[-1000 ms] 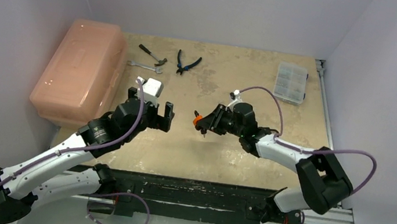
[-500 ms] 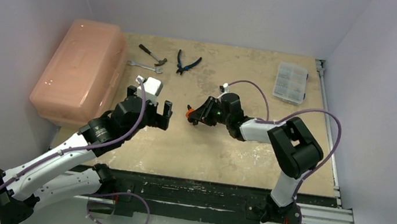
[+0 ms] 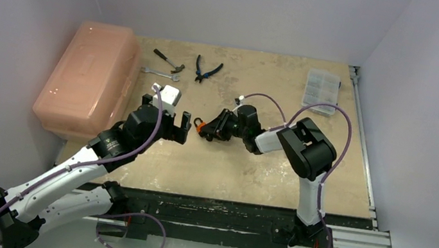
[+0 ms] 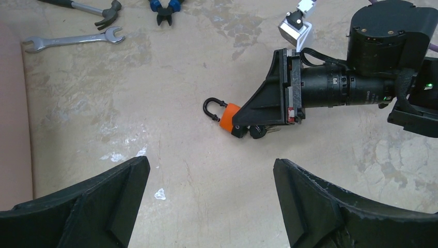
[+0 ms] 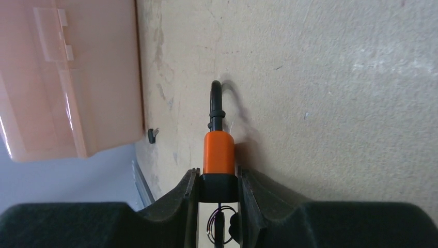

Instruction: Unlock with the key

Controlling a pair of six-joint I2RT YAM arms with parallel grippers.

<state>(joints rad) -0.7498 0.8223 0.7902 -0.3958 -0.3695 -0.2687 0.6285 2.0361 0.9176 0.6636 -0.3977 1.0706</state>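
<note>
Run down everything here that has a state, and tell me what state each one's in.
left tool, open, empty.
right tool, shut on padlock.
padlock, gripped at its base, shackle looks shut.
key, at the padlock's base, insertion unclear.
box, lid shut.
pliers, handles spread.

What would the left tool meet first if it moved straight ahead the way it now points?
Probably the orange padlock, gripped by the right tool. It lies centred ahead of the open left tool. Height is hard to judge from these views, so the tool might instead pass just over it.
</note>
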